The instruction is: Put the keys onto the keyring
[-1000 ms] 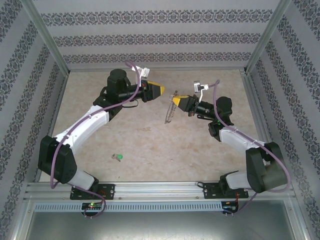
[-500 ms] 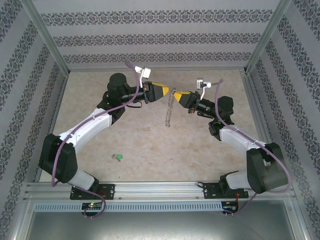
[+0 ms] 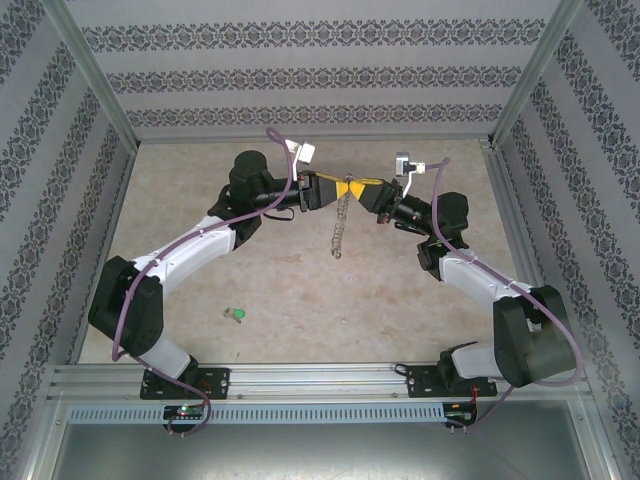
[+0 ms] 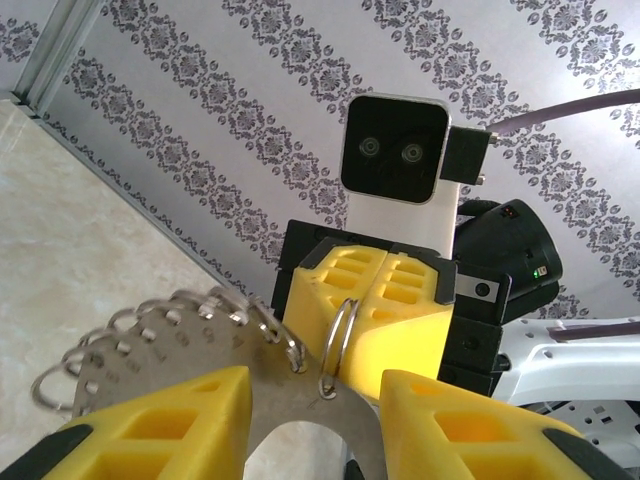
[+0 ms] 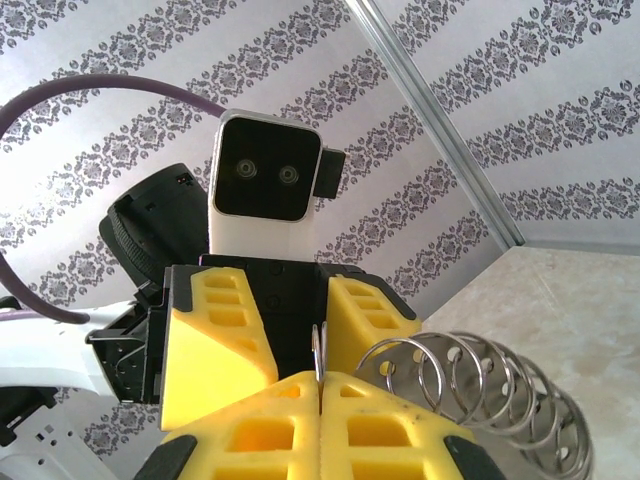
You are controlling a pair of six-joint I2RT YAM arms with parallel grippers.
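Note:
The keyring (image 3: 340, 225) hangs edge-on like a silvery chain from where the two grippers meet above the table. Up close it is a flat grey ring plate (image 4: 200, 350) fringed with small split rings (image 5: 480, 385). My right gripper (image 3: 362, 189) (image 5: 320, 385) is shut on one small split ring (image 5: 318, 350) at the keyring's top. My left gripper (image 3: 336, 189) (image 4: 310, 430) is open, facing the right one, its yellow fingers (image 4: 150, 420) either side of the plate. A green-headed key (image 3: 236, 315) lies loose on the table, near left.
Patterned walls (image 3: 320, 75) and metal posts (image 3: 95, 85) enclose the beige table (image 3: 300, 290). The arms' bases are bolted to a rail (image 3: 320, 380) at the near edge. Purple cables (image 3: 270, 175) loop off both wrists.
My left gripper has moved right until it meets the right gripper at the keyring's top. The right gripper has shifted slightly back; the keyring now hangs straighter.

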